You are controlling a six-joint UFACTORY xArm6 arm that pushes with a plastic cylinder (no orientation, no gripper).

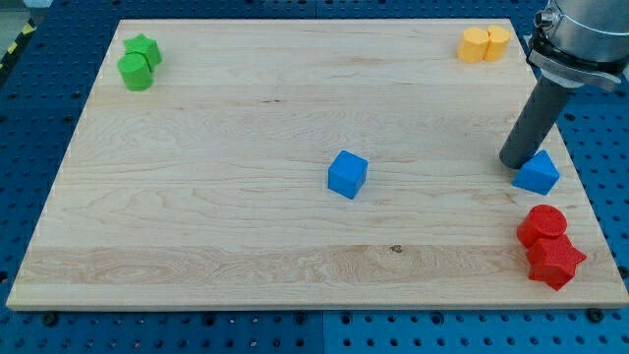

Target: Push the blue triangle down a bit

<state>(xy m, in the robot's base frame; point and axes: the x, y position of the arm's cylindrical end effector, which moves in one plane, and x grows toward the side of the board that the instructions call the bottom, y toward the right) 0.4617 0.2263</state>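
Note:
The blue triangle lies near the board's right edge, a little below mid-height. My rod comes down from the view's top right, and my tip rests on the board just to the upper left of the blue triangle, touching or almost touching it. A blue cube sits near the board's middle, well to the left of my tip.
A red cylinder and a red star-shaped block sit below the blue triangle at the bottom right. Two yellow blocks sit at the top right. Two green blocks sit at the top left. The wooden board lies on blue pegboard.

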